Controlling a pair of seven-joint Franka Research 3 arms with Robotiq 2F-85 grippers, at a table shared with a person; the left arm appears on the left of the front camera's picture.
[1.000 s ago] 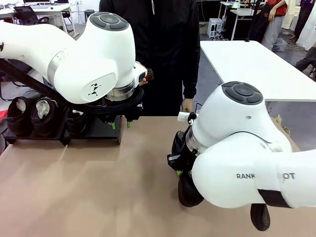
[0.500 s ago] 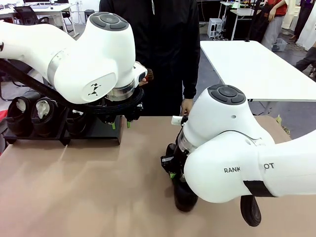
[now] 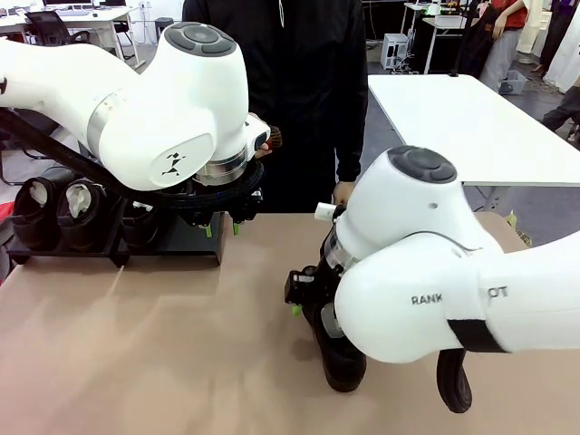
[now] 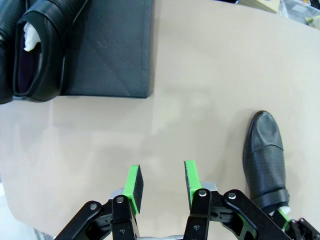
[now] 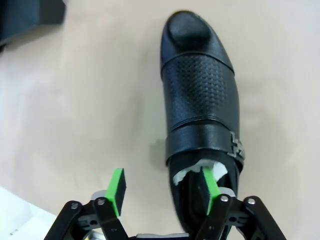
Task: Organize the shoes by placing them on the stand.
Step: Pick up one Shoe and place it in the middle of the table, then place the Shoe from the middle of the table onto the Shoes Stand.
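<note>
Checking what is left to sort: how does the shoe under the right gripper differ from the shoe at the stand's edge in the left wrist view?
The shoe under the right gripper lies flat on the bare table; the shoe at the stand's edge sits on the stand. The first has a gripper finger in its opening; nothing touches the second. Both are glossy black with white stuffing.

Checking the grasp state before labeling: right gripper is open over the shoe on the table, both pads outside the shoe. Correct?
Not quite. The right gripper is open over the shoe on the table, but one green pad sits inside the shoe's opening, against the white stuffing, and the other stands outside its side wall. The right wrist view shows it.
</note>
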